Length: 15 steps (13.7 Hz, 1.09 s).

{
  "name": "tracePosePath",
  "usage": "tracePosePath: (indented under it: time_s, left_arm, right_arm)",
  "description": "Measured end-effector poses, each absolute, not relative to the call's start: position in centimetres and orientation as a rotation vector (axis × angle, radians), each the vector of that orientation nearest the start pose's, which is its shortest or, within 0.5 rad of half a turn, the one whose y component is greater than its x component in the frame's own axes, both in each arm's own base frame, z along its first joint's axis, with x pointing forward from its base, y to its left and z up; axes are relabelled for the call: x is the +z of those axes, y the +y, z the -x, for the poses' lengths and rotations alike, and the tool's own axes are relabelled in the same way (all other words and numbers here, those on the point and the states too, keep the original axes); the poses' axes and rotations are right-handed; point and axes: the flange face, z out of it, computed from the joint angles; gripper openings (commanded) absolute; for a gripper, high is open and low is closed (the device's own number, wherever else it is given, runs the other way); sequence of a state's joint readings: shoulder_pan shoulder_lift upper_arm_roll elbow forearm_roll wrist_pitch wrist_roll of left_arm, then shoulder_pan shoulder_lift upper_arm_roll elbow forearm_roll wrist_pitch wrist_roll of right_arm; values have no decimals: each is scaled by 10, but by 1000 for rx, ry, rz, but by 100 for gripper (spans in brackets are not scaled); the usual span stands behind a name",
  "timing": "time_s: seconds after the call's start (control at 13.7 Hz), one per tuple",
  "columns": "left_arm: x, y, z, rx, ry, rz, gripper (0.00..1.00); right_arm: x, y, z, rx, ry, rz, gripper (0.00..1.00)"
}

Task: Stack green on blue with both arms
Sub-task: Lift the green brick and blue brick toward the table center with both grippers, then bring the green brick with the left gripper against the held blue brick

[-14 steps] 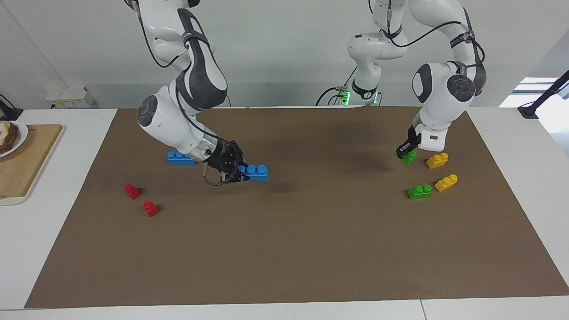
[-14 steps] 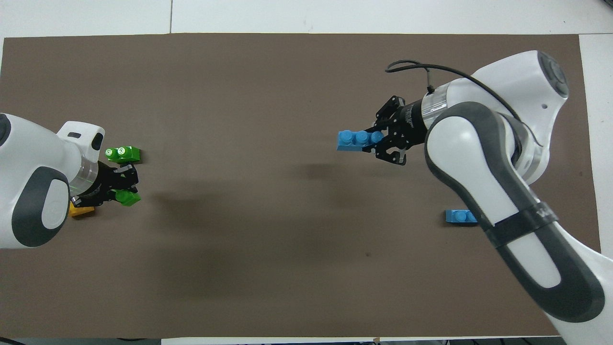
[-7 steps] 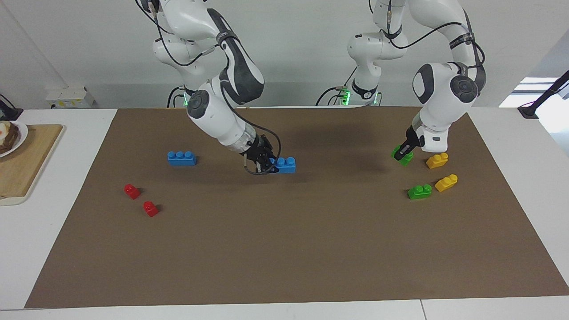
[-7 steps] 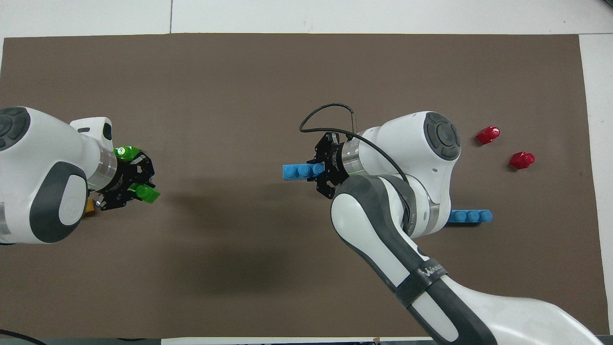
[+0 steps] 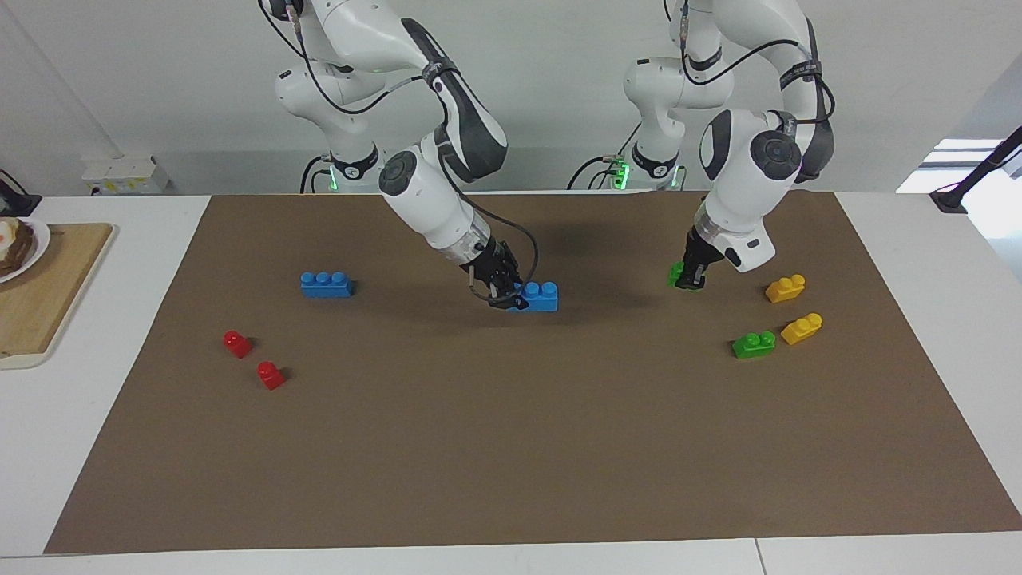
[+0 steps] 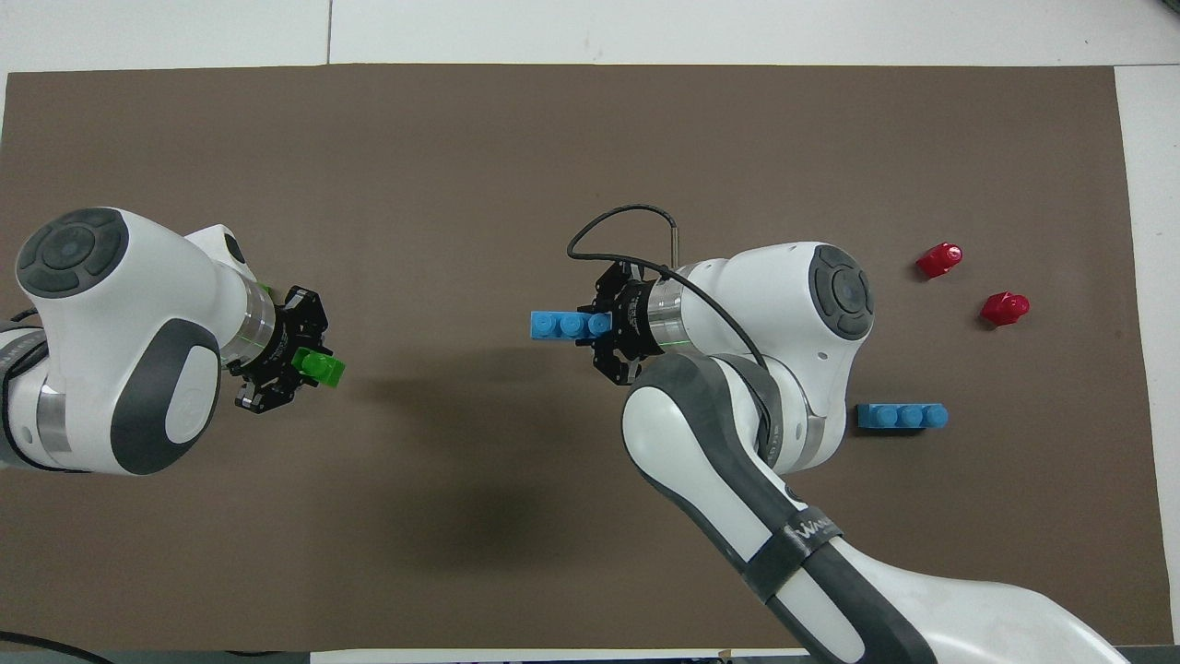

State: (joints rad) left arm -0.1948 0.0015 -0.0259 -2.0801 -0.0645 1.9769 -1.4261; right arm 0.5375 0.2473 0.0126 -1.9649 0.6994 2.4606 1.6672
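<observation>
My right gripper is shut on one end of a three-stud blue brick, held level and low over the middle of the brown mat. Toward the left arm's end, my left gripper is shut on a small green brick, held above the mat. A wide gap of bare mat separates the two held bricks. A second blue brick lies toward the right arm's end. A second green brick lies on the mat, hidden under the left arm in the overhead view.
Two yellow bricks lie beside the loose green brick. Two red bricks sit toward the right arm's end. A wooden board with a plate rests off the mat at that end.
The right gripper has carried its blue brick toward the mat's middle. The left gripper has lifted its green brick away from the yellow bricks, also toward the middle.
</observation>
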Motion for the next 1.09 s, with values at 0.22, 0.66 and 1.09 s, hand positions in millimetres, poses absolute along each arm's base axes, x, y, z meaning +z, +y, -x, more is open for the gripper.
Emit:
tracePosePath:
  time_s: [0.22,0.66,1.09]
  left_arm:
    - [438,-127,-535,172,-1970,2463,0]
    - [445,-164,-538,161,-2248,2223,0]
    - [445,-214,-532,121,-2407,2136,0]
  right_arm:
    - [355,344,-524,461,1923,1869,0]
    - [322,354,-520,443,1944,1890,0]
    - [301,351,-523,440,1962,1855,0]
